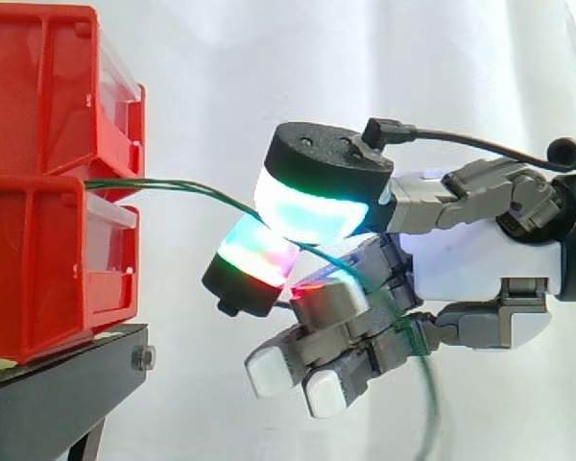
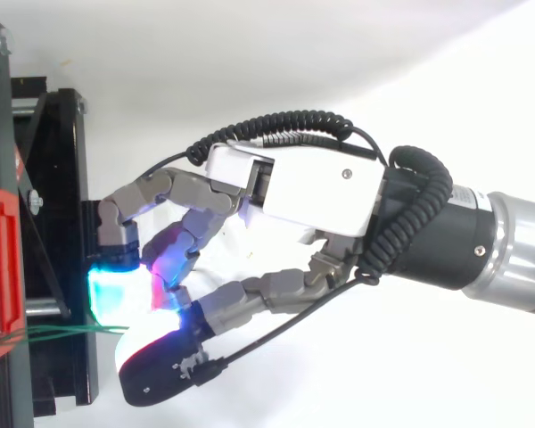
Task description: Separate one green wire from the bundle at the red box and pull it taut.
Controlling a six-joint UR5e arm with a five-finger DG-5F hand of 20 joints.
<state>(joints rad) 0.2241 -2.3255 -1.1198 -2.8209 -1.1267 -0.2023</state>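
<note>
Two stacked red boxes [image 1: 38, 259] stand at the left on a black stand [image 1: 62, 384]. Thin green wires [image 1: 187, 188] leave the gap between the boxes and run right in a slight sag; two strands lie close together there. My hand [image 1: 480, 254] reaches in from the right. One green wire passes between the big cyan-glowing pad [image 1: 312, 206] above and a green-red pad [image 1: 254, 254] below, runs on through the hand and hangs down below it. The other fingers curl underneath. From above, the green wire [image 2: 71, 331] spans from the red box [image 2: 0, 267] to my hand [image 2: 294, 192].
The black stand [image 2: 67, 223] sits under the boxes, well left of the fingertips. A white curtain hangs behind the work. Open space lies to the right of the boxes and below my hand.
</note>
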